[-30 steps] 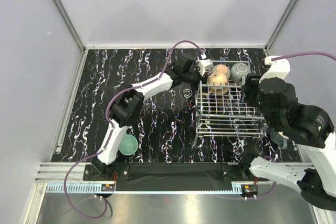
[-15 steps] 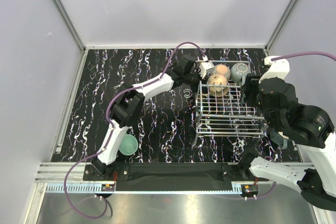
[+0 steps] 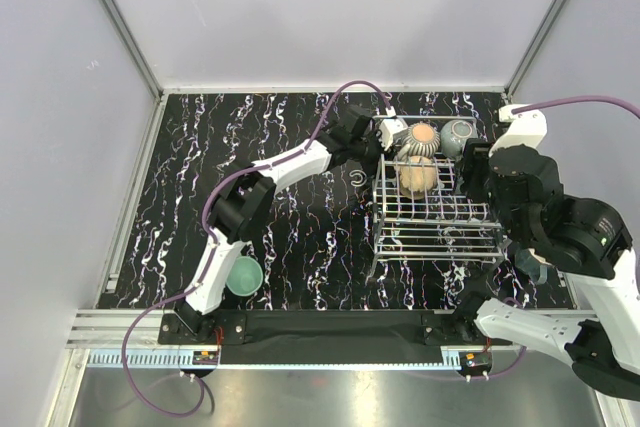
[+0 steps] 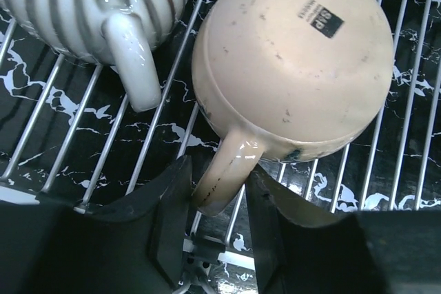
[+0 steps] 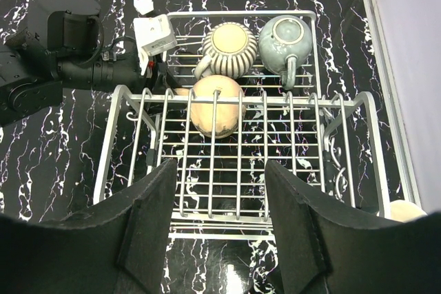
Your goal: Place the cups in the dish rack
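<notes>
The dish rack (image 3: pixel 437 237) stands right of centre. The tan cup (image 3: pixel 417 175) lies upside down in its back left part, also in the left wrist view (image 4: pixel 296 60). Behind it lie the striped cream cup (image 3: pixel 421 137) and the grey-green cup (image 3: pixel 458 134). My left gripper (image 4: pixel 219 170) is at the rack's back left corner, open, with the tan cup's handle loose between its fingers. My right gripper (image 5: pixel 219 166) is open and empty, high above the rack's near half. The teal-green cup (image 3: pixel 243 275) stands on the table by the left arm's base. The dark teal cup is not clearly in view.
A small metal ring (image 3: pixel 357 179) lies on the black marbled table (image 3: pixel 290 237) just left of the rack. A pale rounded rim (image 5: pixel 406 210) shows right of the rack. Walls close the table at the back and sides.
The tan cup has dropped from beside the striped cup down onto the rack's grid, nearer the front. The left gripper stayed almost in place. The right arm shifted slightly.
</notes>
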Robot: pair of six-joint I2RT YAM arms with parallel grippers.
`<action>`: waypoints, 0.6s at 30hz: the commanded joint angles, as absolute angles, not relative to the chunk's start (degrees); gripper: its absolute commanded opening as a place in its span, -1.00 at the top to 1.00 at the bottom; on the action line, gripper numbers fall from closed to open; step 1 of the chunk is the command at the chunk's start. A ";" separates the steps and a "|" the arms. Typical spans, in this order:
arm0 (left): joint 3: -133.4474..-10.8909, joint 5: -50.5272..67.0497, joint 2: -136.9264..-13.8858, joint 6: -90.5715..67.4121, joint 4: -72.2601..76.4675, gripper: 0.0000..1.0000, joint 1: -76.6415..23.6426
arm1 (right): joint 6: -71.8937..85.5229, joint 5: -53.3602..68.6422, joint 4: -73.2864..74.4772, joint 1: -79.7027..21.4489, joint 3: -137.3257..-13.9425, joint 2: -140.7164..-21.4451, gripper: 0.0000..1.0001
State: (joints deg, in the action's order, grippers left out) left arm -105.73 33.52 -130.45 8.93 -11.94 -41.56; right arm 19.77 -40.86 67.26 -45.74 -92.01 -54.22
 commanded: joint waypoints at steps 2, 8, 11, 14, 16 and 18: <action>-106.00 32.78 -127.79 8.88 -7.74 0.14 -41.75 | 20.13 -40.25 65.65 -45.97 -92.55 -54.75 -0.22; -104.33 33.66 -126.04 8.17 -5.98 -0.08 -41.66 | 20.13 -39.82 66.09 -45.97 -93.43 -55.19 -0.22; -103.54 34.10 -124.90 8.17 -5.63 -0.25 -41.49 | 20.13 -39.38 66.27 -45.97 -93.69 -55.46 -0.23; -101.96 34.63 -123.32 8.00 -4.66 -0.37 -41.13 | 20.21 -39.02 66.44 -45.97 -93.60 -56.25 -0.22; -100.99 34.63 -122.70 7.91 -4.05 -0.43 -40.78 | 20.30 -38.32 66.62 -45.97 -94.04 -57.30 -0.22; -100.02 34.36 -121.65 7.73 -3.43 -0.49 -40.35 | 20.30 -37.36 67.15 -45.97 -94.57 -58.61 -0.23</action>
State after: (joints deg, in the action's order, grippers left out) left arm -100.97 33.41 -127.92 8.03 -6.87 -41.06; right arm 19.77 -39.24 67.33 -45.74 -92.51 -56.90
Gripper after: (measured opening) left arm 0.702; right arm 0.613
